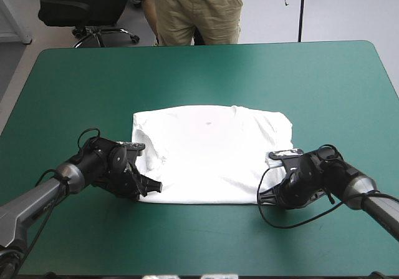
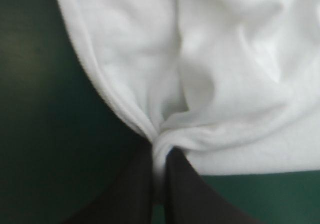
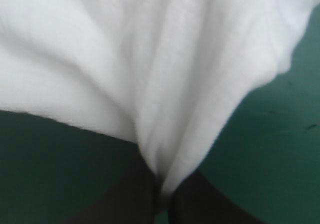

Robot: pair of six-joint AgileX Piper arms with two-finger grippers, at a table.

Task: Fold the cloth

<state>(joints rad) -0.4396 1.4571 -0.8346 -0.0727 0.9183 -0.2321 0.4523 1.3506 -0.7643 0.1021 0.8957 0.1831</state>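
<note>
Both claws are clamped on the T-shirt (image 1: 212, 154). The left gripper (image 1: 153, 187) has the near left corner and the right gripper (image 1: 267, 196) the near right corner, with white cloth bunched between each pair of black fingers. The shirt lies flat mid-table as a rough rectangle, collar toward the far edge.

Risks as I see them:
- Both pinches look thin, just a gathered tuck at the hem. If the arms lift unevenly, one corner could slip out and the fold would go skewed.
- The left grip has creases radiating from it, so it may hold only the top layer. If so, the lower layer drags and bunches.
- The fingertips sit low on the table, so a flat pull could snag the cover instead of clearing it.

The teal-green cover (image 1: 93, 79) is smooth, with nothing else on it near the shirt. Beyond the far edge there's a pale floor (image 1: 349, 10) and a black office chair (image 1: 75, 7) at the far left.
</note>
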